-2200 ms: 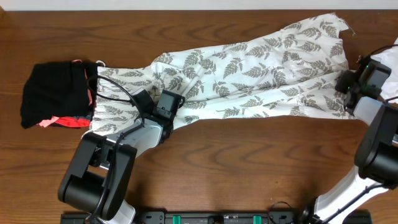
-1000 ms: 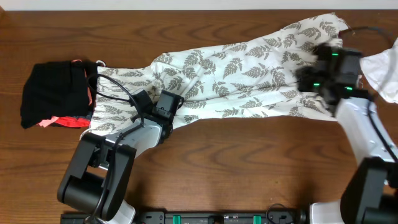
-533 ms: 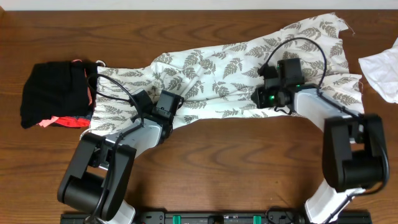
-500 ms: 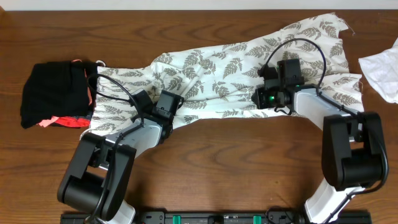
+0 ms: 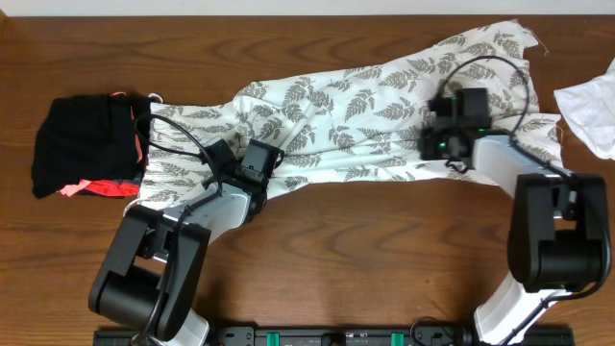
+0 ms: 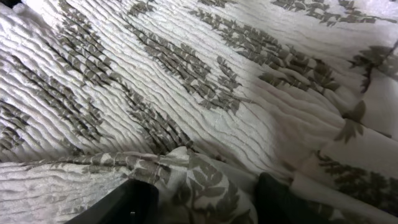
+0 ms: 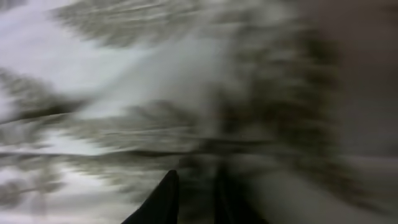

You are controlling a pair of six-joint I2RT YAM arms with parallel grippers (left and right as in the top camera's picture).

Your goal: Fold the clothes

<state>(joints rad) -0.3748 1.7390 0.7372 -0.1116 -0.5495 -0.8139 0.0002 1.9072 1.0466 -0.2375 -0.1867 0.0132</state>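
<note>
The clothes are a white dress with a grey-green fern print (image 5: 365, 106), spread across the table from left to upper right. My left gripper (image 5: 261, 156) rests on its lower edge at the narrow end. In the left wrist view the left gripper (image 6: 208, 202) has its jaws apart, with a raised fold of the printed fabric (image 6: 205, 180) between the fingers (image 6: 138, 202). My right gripper (image 5: 440, 139) hovers low over the wide right half of the dress. The right wrist view is blurred by motion. There the right gripper (image 7: 199, 199) shows two dark fingers close together over the print, and I cannot make out whether they hold anything.
A black bundle with coral-pink trim (image 5: 91, 144) lies at the left end, touching the dress's strap end. A plain white cloth (image 5: 591, 115) sits at the right table edge. The brown wooden table (image 5: 384, 250) shows in front of the dress.
The right arm swung from the dress's right edge leftwards across it, then came back a little to the right. The left arm and the dress under it have not moved.
</note>
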